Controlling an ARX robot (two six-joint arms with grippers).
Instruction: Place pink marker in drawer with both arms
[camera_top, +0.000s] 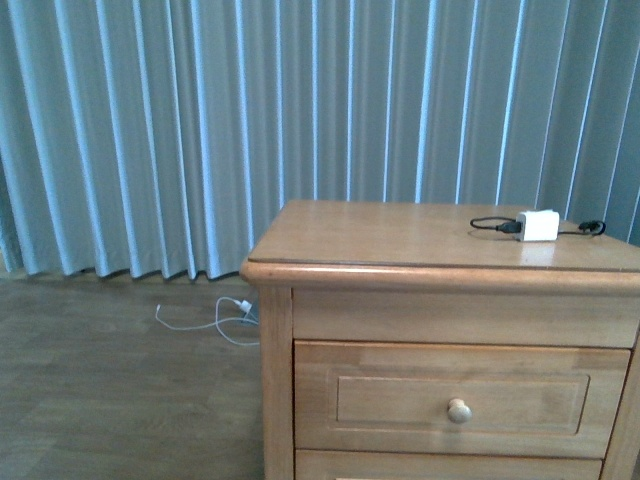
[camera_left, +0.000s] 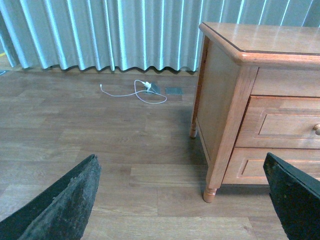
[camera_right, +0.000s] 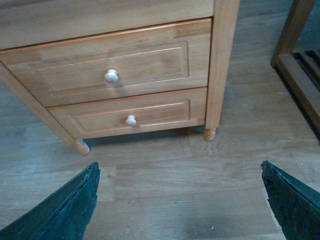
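The drawer (camera_top: 460, 398) is the upper one of a light-brown wooden nightstand; it is shut, with a round pale knob (camera_top: 459, 410). It also shows in the right wrist view (camera_right: 112, 67) and partly in the left wrist view (camera_left: 290, 124). The pink marker is not in view in any frame. My left gripper (camera_left: 182, 197) is open and empty above the floor, beside the nightstand's corner leg. My right gripper (camera_right: 180, 200) is open and empty above the floor in front of the drawers. Neither arm shows in the front view.
A white charger block (camera_top: 538, 225) with black cable lies on the nightstand top (camera_top: 400, 235). A lower drawer (camera_right: 131, 116) sits beneath. A white cable (camera_left: 137, 91) lies on the wood floor by the curtains. A wooden frame (camera_right: 297, 60) stands beside the nightstand.
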